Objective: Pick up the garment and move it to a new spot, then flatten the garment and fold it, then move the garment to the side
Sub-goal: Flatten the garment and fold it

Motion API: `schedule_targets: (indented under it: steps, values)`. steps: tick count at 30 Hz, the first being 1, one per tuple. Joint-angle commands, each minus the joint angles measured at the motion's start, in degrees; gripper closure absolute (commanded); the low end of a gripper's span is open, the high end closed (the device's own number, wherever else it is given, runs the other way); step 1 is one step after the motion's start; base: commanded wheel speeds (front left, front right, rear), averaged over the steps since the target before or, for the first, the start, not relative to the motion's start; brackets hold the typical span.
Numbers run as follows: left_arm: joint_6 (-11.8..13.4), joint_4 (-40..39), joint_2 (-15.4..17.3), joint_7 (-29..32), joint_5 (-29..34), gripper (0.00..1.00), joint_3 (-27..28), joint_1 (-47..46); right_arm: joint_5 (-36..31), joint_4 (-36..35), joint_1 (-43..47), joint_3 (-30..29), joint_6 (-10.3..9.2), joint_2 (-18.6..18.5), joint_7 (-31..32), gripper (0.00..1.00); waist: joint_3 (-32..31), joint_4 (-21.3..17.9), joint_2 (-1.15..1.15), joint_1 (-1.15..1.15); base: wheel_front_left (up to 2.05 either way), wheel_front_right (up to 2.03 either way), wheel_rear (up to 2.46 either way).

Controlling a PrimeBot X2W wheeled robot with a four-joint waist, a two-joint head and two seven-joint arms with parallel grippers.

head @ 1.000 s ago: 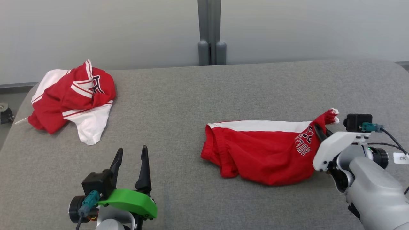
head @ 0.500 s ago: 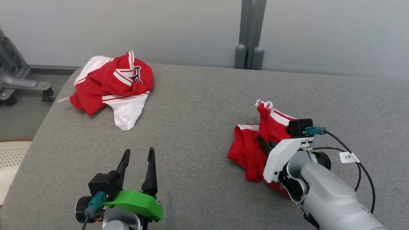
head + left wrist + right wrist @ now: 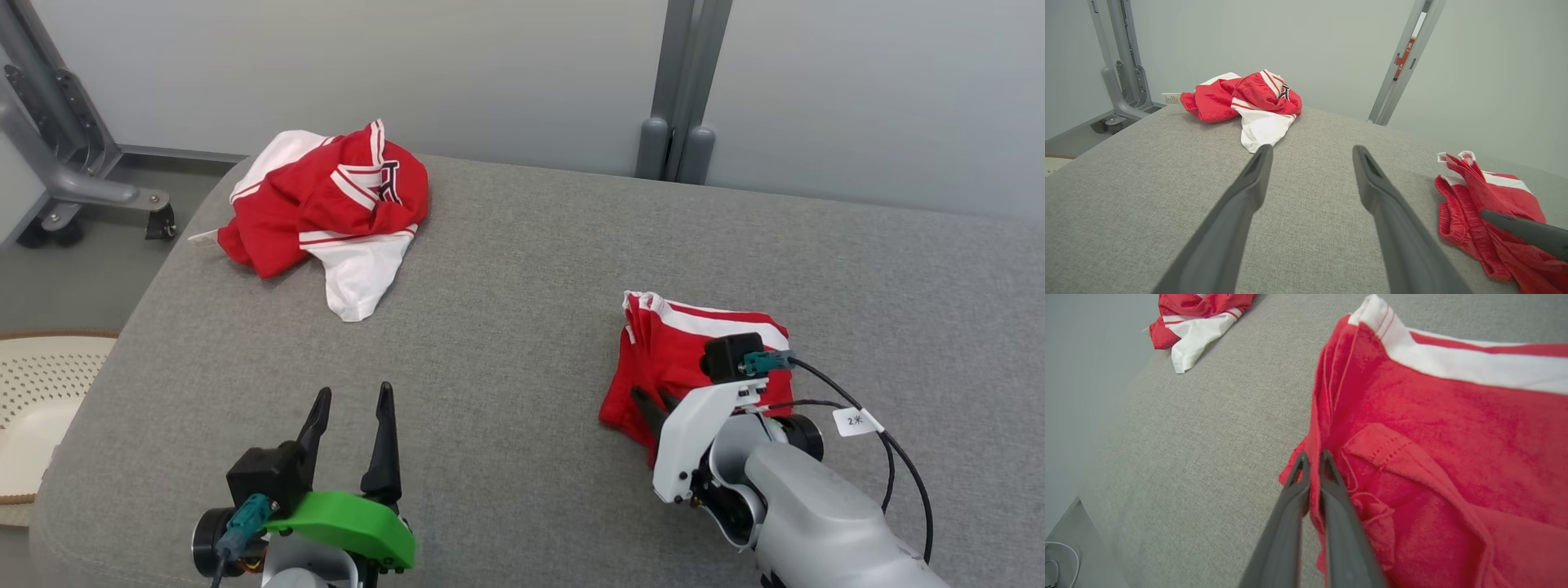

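Garment (image 3: 678, 351) sits on the right of your grey table (image 3: 506, 367) in the head view. Left wrist view: your left tool (image 3: 1312, 150) is wide open. Right wrist view: your right tool (image 3: 1314, 455) pinches the garment's red edge.

Shorts (image 3: 661, 359) on table (image 3: 506, 327) right half; crumpled jersey (image 3: 326, 204) at far-left corner, well apart.

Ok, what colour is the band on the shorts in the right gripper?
White band on red shorts; right wrist view shows it best.
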Motion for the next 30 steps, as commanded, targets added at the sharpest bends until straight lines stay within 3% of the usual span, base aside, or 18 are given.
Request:
schedule_targets:
  steps: [1, 9, 14, 19, 20, 21, 24, 30]
  values:
    - [-0.3, 0.0, -0.1, -0.2, 0.6, 0.0, 0.1, 0.9, 0.5, -0.6, 0.7, 0.5, -0.06, 0.0, -0.5, 0.0, -0.4, -0.7, 0.0, 0.0, 0.0, 0.0, 0.0]
    - [-0.1, 0.0, -0.6, -0.1, 0.7, 0.0, -0.2, 1.8, 3.0, -8.0, 2.5, 2.1, -0.06, -2.1, -2.1, 0.0, -1.6, -3.3, 0.0, 0.0, 0.0, 0.0, 0.0]
    - [-0.3, -0.2, -0.7, -0.1, 0.7, 0.0, -0.4, 2.0, 2.6, -12.1, 2.6, 0.1, -0.06, -6.2, -4.3, 0.0, -1.8, -4.1, 0.0, 0.0, 0.0, 0.0, 0.0]
    - [-0.6, -0.3, -0.7, -0.1, 0.8, 0.0, -0.5, 1.7, -1.4, -12.0, 2.1, -1.6, -0.06, -10.5, -4.8, 0.0, -1.4, -3.7, 0.0, 0.0, 0.0, 0.0, 0.0]
    - [-0.6, -0.3, -0.7, -0.1, 0.8, 0.0, -0.6, 1.6, -2.5, -11.7, 2.1, -1.6, -0.06, -11.4, -4.7, 0.19, -1.2, -3.4, 0.0, 0.0, 0.0, 0.0, 0.0]
    - [-0.6, -0.3, -0.7, -0.1, 0.9, 0.0, -0.6, 1.5, -3.2, -11.5, 2.1, -1.5, -0.06, -12.1, -4.4, 0.59, -1.1, -3.1, 0.0, 0.0, 0.0, 0.0, 0.0]
    - [-0.3, -0.4, -0.6, -0.1, 0.9, 0.0, -0.6, 1.4, -5.7, -10.8, 2.5, -0.2, -0.06, -14.4, -3.1, 1.0, -0.5, -2.2, 0.0, 0.0, 0.0, 0.0, 0.0]
    - [-0.3, -0.3, -0.3, 0.0, 0.9, 0.0, -0.7, 0.7, -5.6, -11.9, 3.0, 4.6, -0.07, -17.6, 0.2, 1.0, 0.7, -0.6, 0.0, 0.0, 0.0, 0.0, 0.0]
